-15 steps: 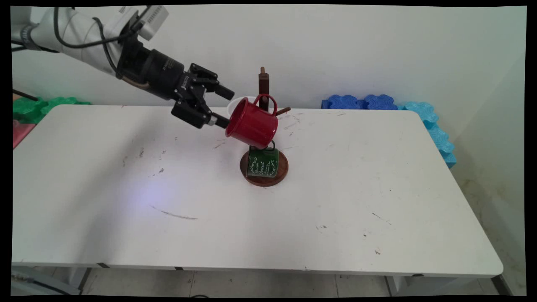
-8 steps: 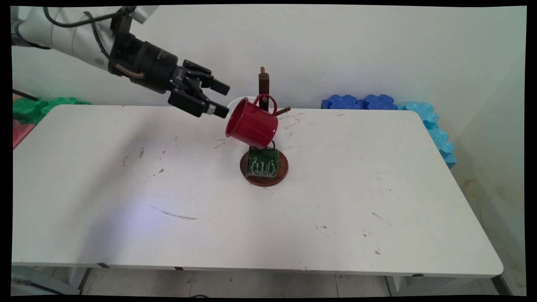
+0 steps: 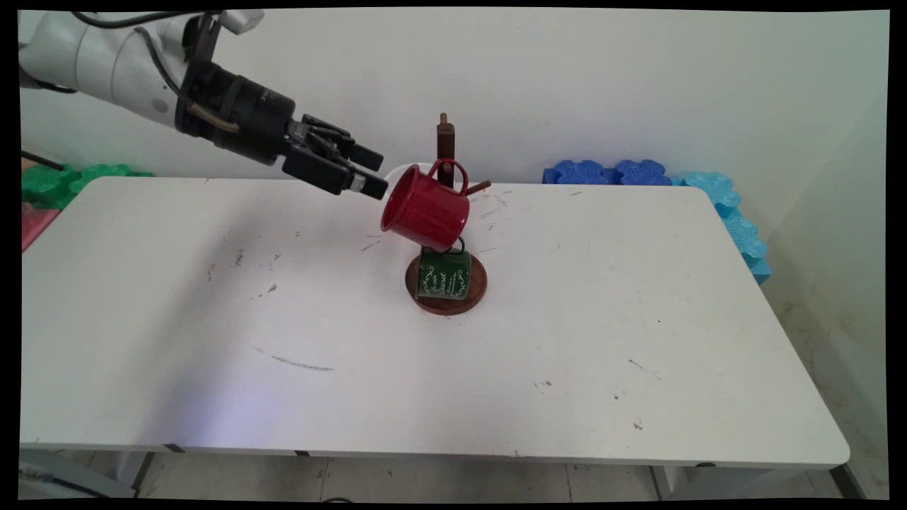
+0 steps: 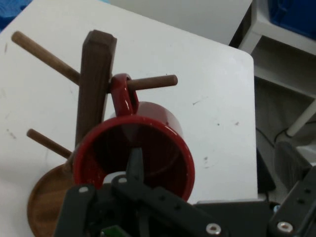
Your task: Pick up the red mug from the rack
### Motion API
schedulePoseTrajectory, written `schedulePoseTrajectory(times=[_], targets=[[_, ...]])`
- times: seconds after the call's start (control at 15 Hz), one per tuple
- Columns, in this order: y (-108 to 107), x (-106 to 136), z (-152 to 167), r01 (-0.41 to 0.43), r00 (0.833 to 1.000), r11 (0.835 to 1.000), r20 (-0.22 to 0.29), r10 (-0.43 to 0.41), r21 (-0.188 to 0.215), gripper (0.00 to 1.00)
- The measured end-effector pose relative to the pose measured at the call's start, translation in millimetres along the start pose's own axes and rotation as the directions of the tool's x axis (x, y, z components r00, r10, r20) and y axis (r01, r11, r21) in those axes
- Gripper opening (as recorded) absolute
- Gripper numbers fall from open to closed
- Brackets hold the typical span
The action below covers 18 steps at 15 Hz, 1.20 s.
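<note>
1. Just ahead of your gripper (image 3: 375, 173), the red mug (image 3: 427, 209) hangs by its handle on a peg (image 4: 153, 81) of the wooden mug tree (image 3: 445, 142). It is tilted, with its open mouth turned toward your fingers.
2. Your gripper holds nothing and its jaws stand apart. In the hand view one finger (image 4: 134, 163) lines up with the mug's mouth and the other sits well off to the side.
3. Your lower fingertip (image 3: 372, 187) is right at the mug's rim. You can't tell from either view whether it touches.
4. Below the red mug, farther from your hand, a green mug (image 3: 443, 275) with white lettering hangs low on the same tree, just over the round wooden base (image 3: 476, 292).
5. Beyond the red mug's rim, a white object (image 3: 398, 174) peeks out, mostly hidden, so you can't tell what it is.
6. Two more bare pegs (image 4: 44, 49) stick out from the post on the side away from the red mug's handle.
7. Under your gripper lies the white table (image 3: 567, 319), scuffed with dark marks.
8. Far past the tree, blue foam blocks (image 3: 613, 172) sit along the table's back edge. Behind your arm, green foam blocks (image 3: 57, 180) lie at the opposite corner.
</note>
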Motion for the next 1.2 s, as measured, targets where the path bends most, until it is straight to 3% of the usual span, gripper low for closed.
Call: schedulePoseTrajectory(times=[0.6, 1.2], targets=[[9.5, -2.4, 13.6, 0.107, 0.994, 0.994, 0.022, -0.107, 0.0, 1.0], [11.1, -3.9, 33.2, 0.142, 0.988, 0.99, 0.056, -0.142, 0.002, 1.0]])
